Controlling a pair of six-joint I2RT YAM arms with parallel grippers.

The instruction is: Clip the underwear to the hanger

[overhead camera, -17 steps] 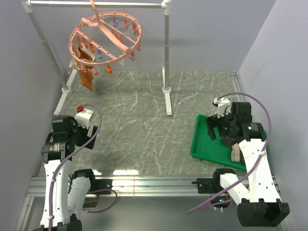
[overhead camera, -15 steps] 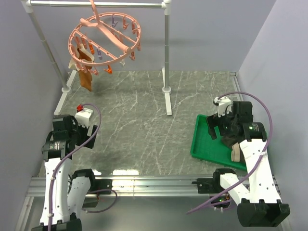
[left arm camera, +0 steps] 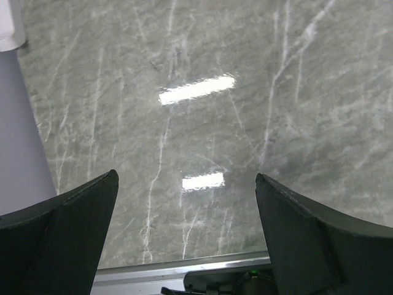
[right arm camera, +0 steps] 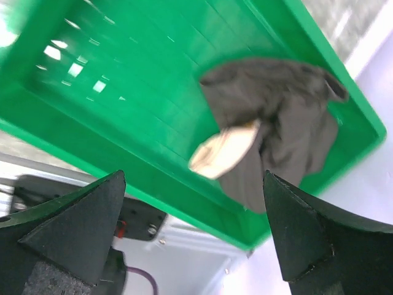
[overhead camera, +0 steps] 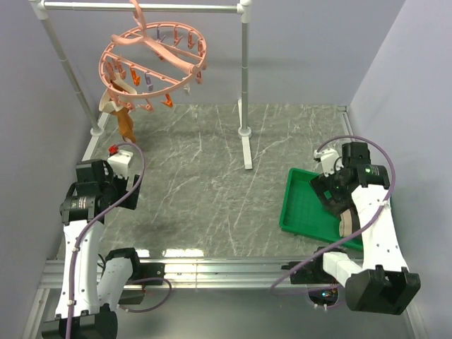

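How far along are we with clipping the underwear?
Nothing is clipped yet: the underwear lies crumpled in the green tray, and an orange-brown garment hangs from the hanger. In hand: the right gripper hovers over it, jaws open, empty. Remaining: grasp, carry over, clip. The left gripper is open over the table.

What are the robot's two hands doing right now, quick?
Left gripper: open, holding nothing, above the table.
Right gripper: open, holding nothing, above the underwear in the tray.

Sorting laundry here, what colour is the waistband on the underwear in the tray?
The underwear has a light tan waistband, clearest in the right wrist view.
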